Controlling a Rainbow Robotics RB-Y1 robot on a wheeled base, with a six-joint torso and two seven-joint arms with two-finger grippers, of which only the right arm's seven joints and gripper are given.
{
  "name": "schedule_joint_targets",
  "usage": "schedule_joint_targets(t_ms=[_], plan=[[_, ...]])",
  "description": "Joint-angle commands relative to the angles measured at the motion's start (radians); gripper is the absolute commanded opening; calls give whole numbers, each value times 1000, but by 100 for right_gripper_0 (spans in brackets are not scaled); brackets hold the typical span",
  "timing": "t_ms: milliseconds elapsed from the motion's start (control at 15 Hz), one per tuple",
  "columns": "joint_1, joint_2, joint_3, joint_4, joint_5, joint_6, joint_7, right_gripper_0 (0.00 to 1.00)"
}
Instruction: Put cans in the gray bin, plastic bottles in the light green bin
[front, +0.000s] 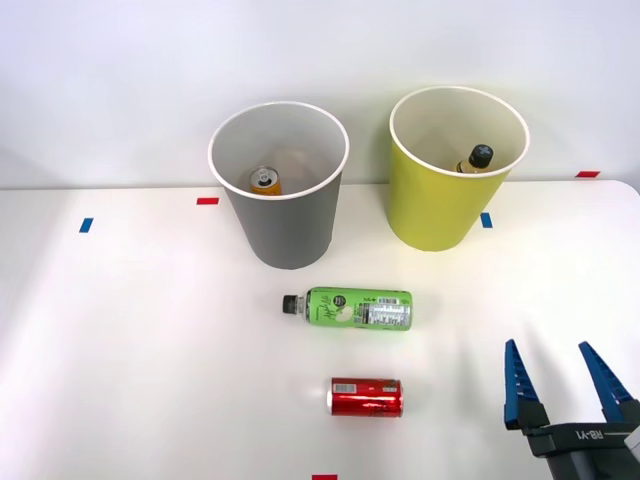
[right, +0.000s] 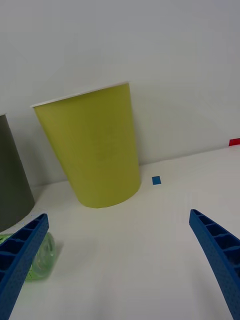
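Two things are left on the white table (front: 130, 350), so we still have sorting to do. The green-label bottle (front: 355, 309) lies on its side in the middle of the table, with its black cap pointing to 9 o'clock. The red can (front: 366, 397) lies on its side just at 6 o'clock from the bottle, a little apart from it. The gray bin (front: 285, 225) stands at 11 o'clock from the bottle and already has an orange can (front: 265, 181) inside. The light green bin (front: 440, 205) stands at 1 o'clock from the bottle and already has a black-capped bottle (front: 476, 160) inside.

Our right gripper (front: 566, 385) is moving well above the table at the 4 o'clock corner of the front view. Its two blue fingers are spread wide apart and hold nothing. They point away from us toward the bins.

We think the next pick is the red can or the green bottle. To do it well, we should slide over toward 9 o'clock, come down from above, and close across the round belly, not along its length. Round things roll, so we should squeeze at the middle. Then we lift high enough to pass over the white rim before we let go.
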Motion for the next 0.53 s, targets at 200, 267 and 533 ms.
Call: schedule_joint_targets(t_ms=[200, 267, 533], plan=[[41, 173, -86, 3, 254, 0, -142, 97], [54, 171, -84, 3, 260, -21, -145, 97], [126, 150, -35, 60, 191, -153, 73, 97]])
